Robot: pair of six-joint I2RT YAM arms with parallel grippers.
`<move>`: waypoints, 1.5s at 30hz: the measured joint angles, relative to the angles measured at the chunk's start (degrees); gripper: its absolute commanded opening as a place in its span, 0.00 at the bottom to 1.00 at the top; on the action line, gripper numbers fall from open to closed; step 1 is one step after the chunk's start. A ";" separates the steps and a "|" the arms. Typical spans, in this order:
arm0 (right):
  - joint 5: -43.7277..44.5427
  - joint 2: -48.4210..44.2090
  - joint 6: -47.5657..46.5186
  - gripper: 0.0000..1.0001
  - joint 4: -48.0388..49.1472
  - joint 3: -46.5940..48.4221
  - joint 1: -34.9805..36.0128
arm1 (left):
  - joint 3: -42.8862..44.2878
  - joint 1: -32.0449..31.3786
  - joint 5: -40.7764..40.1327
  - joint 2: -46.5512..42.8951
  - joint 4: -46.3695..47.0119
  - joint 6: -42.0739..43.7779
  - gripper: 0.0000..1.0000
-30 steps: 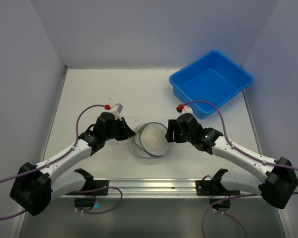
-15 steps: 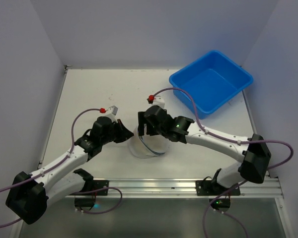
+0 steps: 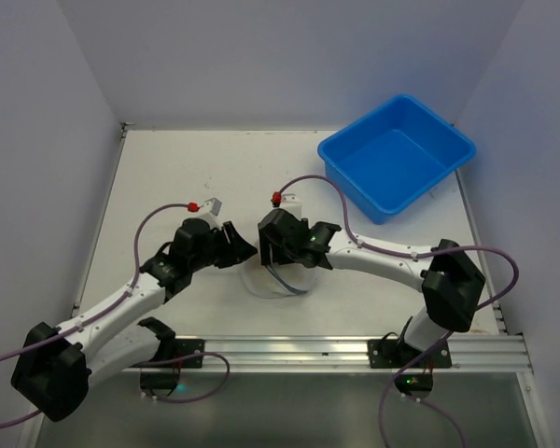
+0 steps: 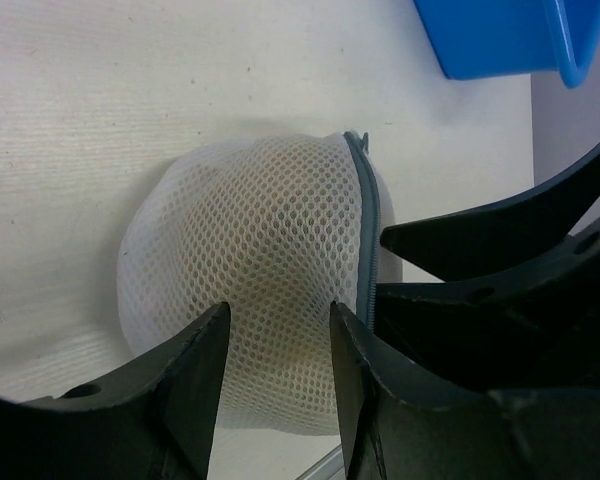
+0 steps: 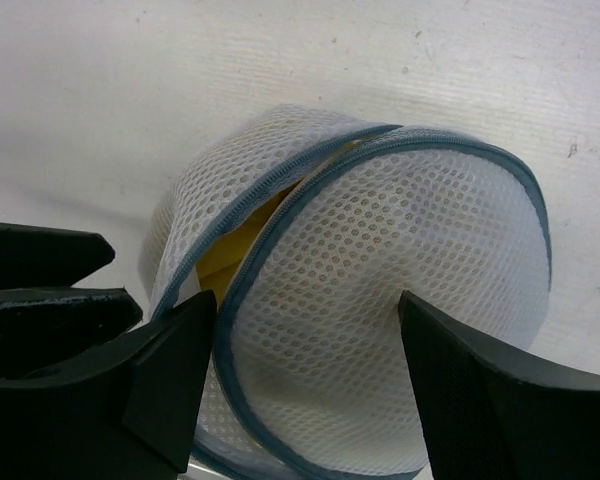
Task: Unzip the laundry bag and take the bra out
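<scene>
The laundry bag (image 3: 282,278) lay toward the near edge of the surface (image 3: 187,168), about midway across, between the two arms. It was well apart from the blue tub (image 3: 397,154) at the far right. The left fingers (image 3: 241,246) were spread just at the bag's left side. The mesh dome was seen between them in the left wrist view, and no pinch on it could be made out. The right fingers (image 3: 271,254) were spread wide astride one mesh disc; whether they touched it could not be told.

The zipper (image 5: 280,235) was seen partly run open. A slit gaped on the side toward the left fingers, and something yellow, taken to be the bra (image 5: 225,258), showed through it. How far round the rim the opening ran could not be told.

The opening of the bag was judged to be the step in hand. For the next move, one disc would need to be held down while the slit was widened. Only then could the yellow cloth be pinched and drawn out without the whole bag being dragged along.
</scene>
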 measured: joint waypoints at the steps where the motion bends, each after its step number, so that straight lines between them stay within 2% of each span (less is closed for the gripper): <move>1: 0.00 0.46 0.09 0.71 0.20 -0.22 0.00 | 0.11 0.02 0.26 0.44 0.26 0.00 0.49; 4: -0.02 0.83 0.42 0.52 0.42 -1.55 0.00 | 0.50 0.00 0.96 1.40 0.83 -0.02 0.49; 5: 0.02 0.83 0.59 0.44 0.55 -1.92 0.02 | 0.66 0.00 1.07 1.49 0.87 -0.02 0.49; 6: 0.04 0.81 0.72 0.28 0.70 -2.23 0.04 | 0.87 0.00 1.18 1.51 0.87 -0.02 0.49; 9: 0.55 0.26 0.98 0.07 1.38 -3.23 0.11 | 1.73 0.00 1.22 1.51 0.94 -0.02 0.49; 12: 0.90 -1.95 1.11 0.01 1.31 -4.96 0.20 | 2.40 0.02 1.29 1.51 1.16 -0.02 0.49; 20: 1.03 -12.66 -0.24 0.00 1.62 -7.21 0.22 | 2.67 0.00 1.73 1.53 1.14 0.00 0.50; 28: 1.03 -23.96 -2.69 0.00 9.14 -13.81 0.22 | 7.10 0.00 3.54 3.63 0.96 0.42 0.51; 37: 0.37 -25.42 -6.08 0.00 14.62 -16.90 0.22 | 12.79 -1.51 6.43 9.92 1.11 2.45 0.53; 41: -0.37 -23.71 -6.60 0.00 16.61 -17.00 0.22 | 13.49 -3.76 6.27 12.46 0.90 3.06 0.49; 44: -0.57 -22.32 -6.62 0.00 17.05 -17.27 0.22 | 13.51 -4.79 5.29 13.09 -0.07 3.56 0.41; 45: -0.57 -21.97 -6.62 0.00 17.25 -17.40 0.22 | 13.51 -4.98 4.66 13.09 -0.48 3.76 0.36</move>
